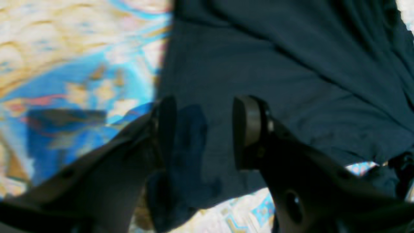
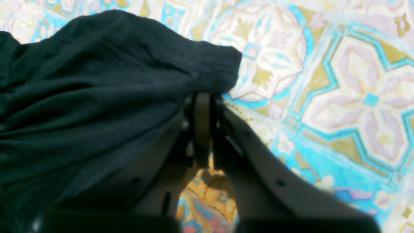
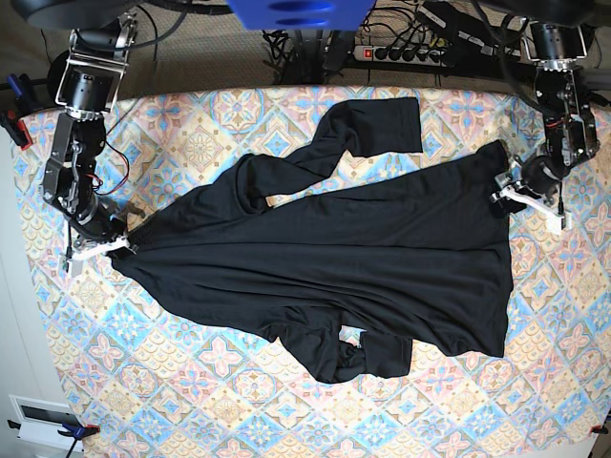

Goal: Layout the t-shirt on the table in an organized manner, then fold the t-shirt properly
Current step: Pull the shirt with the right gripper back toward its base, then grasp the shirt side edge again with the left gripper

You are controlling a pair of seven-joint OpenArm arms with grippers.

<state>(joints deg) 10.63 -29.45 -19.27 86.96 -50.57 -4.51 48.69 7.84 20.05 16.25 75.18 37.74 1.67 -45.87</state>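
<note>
The black t-shirt lies spread across the patterned table, one sleeve reaching to the back and the other bunched at the front. My right gripper sits at the shirt's left corner. In the right wrist view that gripper is shut, with the edge of the t-shirt pinched at its tips. My left gripper is at the shirt's right edge. In the left wrist view it stands open just above the t-shirt, nothing between its fingers.
A power strip and cables lie behind the table's back edge. A red clamp sits at the far left edge. A white box is off the table at the lower left. Patterned cloth shows in front of the shirt.
</note>
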